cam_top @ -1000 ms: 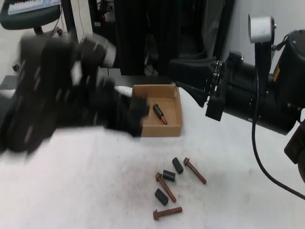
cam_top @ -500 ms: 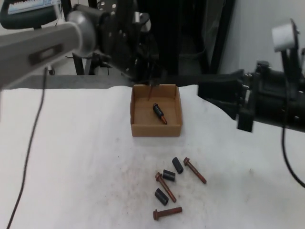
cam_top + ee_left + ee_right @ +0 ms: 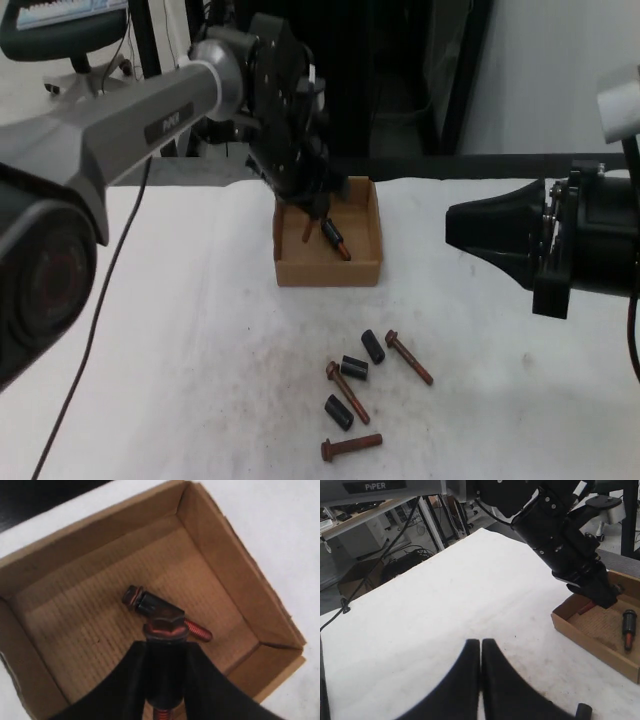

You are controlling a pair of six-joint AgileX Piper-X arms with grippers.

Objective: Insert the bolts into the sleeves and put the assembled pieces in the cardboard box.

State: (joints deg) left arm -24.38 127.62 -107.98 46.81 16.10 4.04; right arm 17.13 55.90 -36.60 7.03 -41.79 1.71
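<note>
Box (image 3: 330, 272), upper centre of frame, lies directly under left gripper (image 3: 165, 652) — clamped on an assembled bolt (image 3: 164, 629), head up; right gripper (image 3: 481, 652) pinched together, empty.

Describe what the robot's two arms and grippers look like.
The left arm is grey with printed lettering, a black wrist and a thin black cable. The right arm is black, with a white cap. Both the left gripper and right gripper have black, tapering fingers.
</note>
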